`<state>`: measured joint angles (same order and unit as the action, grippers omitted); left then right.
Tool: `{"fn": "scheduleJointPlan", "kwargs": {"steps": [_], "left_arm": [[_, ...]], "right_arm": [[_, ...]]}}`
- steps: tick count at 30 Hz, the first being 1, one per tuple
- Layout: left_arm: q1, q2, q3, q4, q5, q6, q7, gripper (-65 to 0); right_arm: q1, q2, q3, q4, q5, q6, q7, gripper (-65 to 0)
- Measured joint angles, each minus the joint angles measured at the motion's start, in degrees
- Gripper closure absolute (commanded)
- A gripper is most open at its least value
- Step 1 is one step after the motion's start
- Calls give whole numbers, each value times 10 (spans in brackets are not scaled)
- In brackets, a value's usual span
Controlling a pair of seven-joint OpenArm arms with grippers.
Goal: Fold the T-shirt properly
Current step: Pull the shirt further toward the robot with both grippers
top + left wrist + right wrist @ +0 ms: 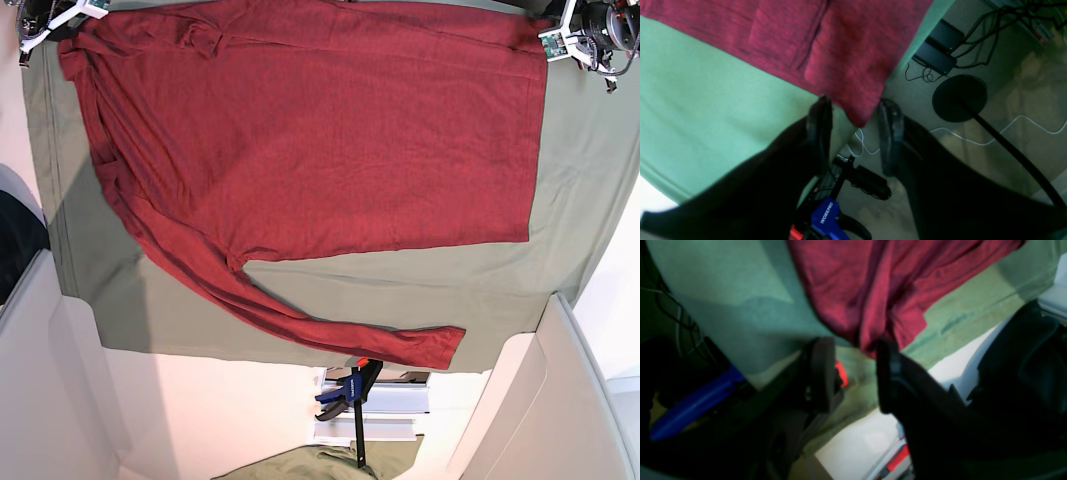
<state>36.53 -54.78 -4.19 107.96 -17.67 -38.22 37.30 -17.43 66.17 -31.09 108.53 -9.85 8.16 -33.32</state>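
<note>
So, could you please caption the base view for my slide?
Maroon T-shirt spread flat on an olive-green cloth, one sleeve angled outward.

Black left pincer (855,133); black right pincer (853,373)

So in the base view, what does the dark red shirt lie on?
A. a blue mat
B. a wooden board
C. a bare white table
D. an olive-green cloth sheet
D: the shirt is spread flat on the olive-green cloth sheet, whose green shows around its hem, side and long sleeve.
</note>
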Motion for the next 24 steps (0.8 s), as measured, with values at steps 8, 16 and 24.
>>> {"fn": "scheduleJointPlan", "kwargs": {"steps": [8,16,24], "left_arm": [[0,0,0,3,-8,15,0,-258],[0,0,0,63,-15,29,-14,-258],[-43,0,0,67,-14,33,-47,-258]], "right_arm": [[3,0,4,26,2,0,-4,-217],[13,-7,98,66,55,-1,9,-217],[191,-124,155,-76,199,10,38,-217]]}}
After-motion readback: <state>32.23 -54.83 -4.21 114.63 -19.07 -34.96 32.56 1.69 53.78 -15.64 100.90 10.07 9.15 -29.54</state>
